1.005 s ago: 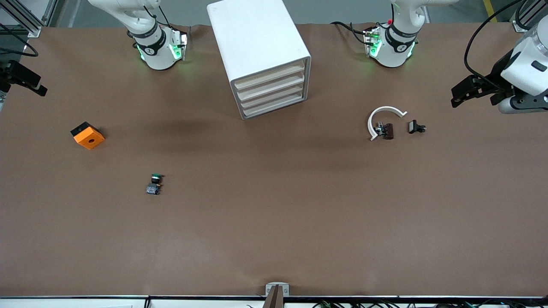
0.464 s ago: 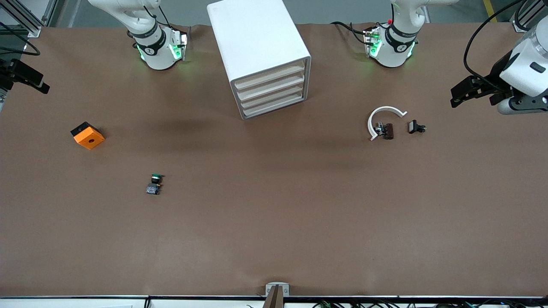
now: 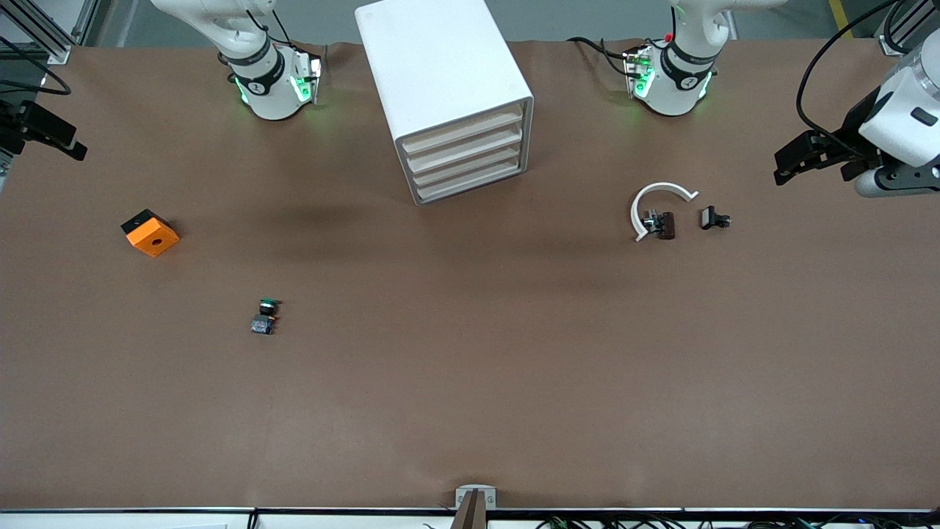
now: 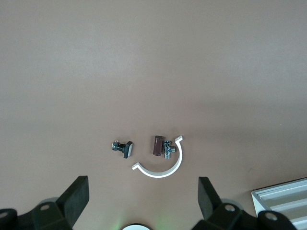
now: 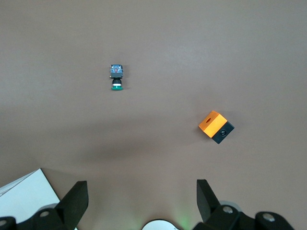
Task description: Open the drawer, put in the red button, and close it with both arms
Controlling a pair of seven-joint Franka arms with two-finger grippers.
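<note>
The white drawer cabinet [image 3: 446, 81] stands between the two arm bases, its several drawers [image 3: 467, 159] all shut. The red button [image 3: 665, 225] [image 4: 158, 145], a small dark red cap with a grey end, lies on its side inside a white curved strip [image 3: 649, 199] toward the left arm's end of the table. My left gripper [image 3: 797, 160] [image 4: 143, 201] hangs open and empty over that end of the table, beside the button. My right gripper [image 3: 50, 134] [image 5: 142, 201] hangs open and empty over the right arm's end.
A green-capped button [image 3: 265, 316] [image 5: 116, 77] and an orange-and-black block [image 3: 150, 233] [image 5: 216, 126] lie toward the right arm's end. A small black piece [image 3: 714, 218] [image 4: 123, 147] lies beside the curved strip.
The right gripper has barely shifted. The left gripper has barely shifted. Nothing on the table has moved.
</note>
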